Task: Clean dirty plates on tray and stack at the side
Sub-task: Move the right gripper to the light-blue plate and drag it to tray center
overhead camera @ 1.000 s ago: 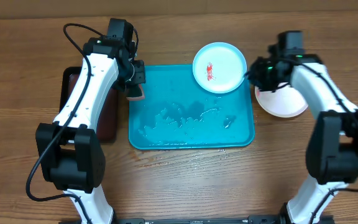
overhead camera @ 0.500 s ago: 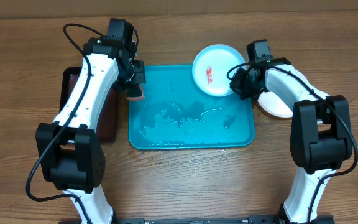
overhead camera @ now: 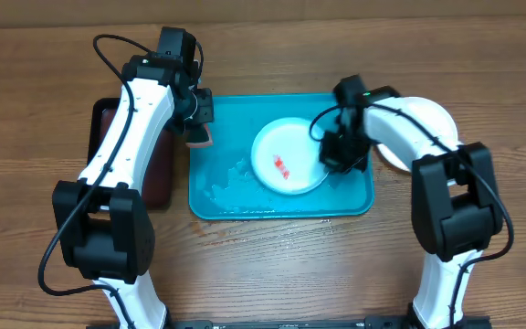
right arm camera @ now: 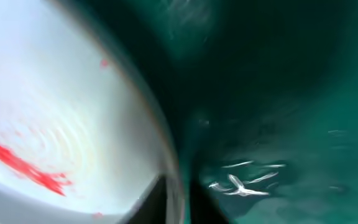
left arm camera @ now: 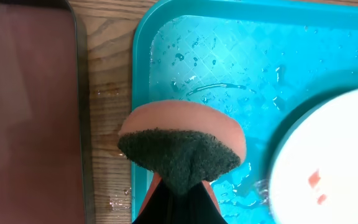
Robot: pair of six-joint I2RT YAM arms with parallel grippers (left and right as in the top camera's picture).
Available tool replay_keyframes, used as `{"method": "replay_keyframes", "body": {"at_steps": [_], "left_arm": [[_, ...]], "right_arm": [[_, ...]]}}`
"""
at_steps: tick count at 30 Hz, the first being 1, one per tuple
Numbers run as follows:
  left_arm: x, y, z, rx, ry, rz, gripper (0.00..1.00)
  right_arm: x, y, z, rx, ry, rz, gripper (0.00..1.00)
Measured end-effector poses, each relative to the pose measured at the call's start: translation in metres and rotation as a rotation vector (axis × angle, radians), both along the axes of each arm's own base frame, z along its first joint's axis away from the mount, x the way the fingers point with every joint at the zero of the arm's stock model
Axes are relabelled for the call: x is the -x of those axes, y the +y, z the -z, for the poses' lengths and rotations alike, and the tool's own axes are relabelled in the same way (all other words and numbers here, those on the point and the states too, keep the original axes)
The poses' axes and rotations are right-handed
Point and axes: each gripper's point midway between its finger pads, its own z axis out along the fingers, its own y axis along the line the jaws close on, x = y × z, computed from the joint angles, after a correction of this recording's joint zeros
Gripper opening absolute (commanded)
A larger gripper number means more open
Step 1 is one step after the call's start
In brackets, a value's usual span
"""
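A white plate with a red smear lies in the middle of the turquoise tray. My right gripper is opening on the plate's right rim; the blurred right wrist view shows the rim between the fingers, the plate to their left and the wet tray to their right. My left gripper is shut on a pink sponge with a dark scouring pad, held over the tray's left rim. The plate's edge shows at right in the left wrist view. A white plate lies on the table right of the tray, partly hidden by my right arm.
A black tray with a dark-red inside lies left of the turquoise tray, mostly under my left arm. Water drops lie on the tray floor and on the wood in front of the tray.
My right gripper took the plate's rim and pulled the plate from the tray's back right corner to the middle of the tray. The left arm has not moved.
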Motion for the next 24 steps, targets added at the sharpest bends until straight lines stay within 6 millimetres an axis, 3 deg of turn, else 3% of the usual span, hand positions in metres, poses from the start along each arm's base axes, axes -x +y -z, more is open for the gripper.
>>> {"method": "replay_keyframes", "body": {"at_steps": [1,5,11,15,19,24], "left_arm": [[0.0,0.0,0.0,0.0,0.0,0.0,0.04],[0.0,0.0,0.0,0.0,0.0,0.0,0.04],[0.0,0.0,0.0,0.0,0.0,0.0,0.04],[0.0,0.0,0.0,0.0,0.0,0.0,0.04],[0.0,0.0,0.0,0.0,0.0,0.0,0.04],[-0.001,0.0,0.0,0.0,-0.003,0.0,0.04]], "right_arm": [[0.003,0.006,0.0,-0.002,-0.006,-0.044,0.46],[-0.002,0.012,0.001,0.01,-0.066,-0.139,0.44],[-0.061,-0.001,-0.001,0.053,-0.322,-0.227,0.4],[-0.083,-0.006,-0.003,0.073,-0.422,-0.28,0.32],[-0.083,-0.007,-0.003,0.082,-0.429,-0.317,0.24],[-0.062,-0.013,0.002,0.097,-0.341,-0.342,0.19]]}}
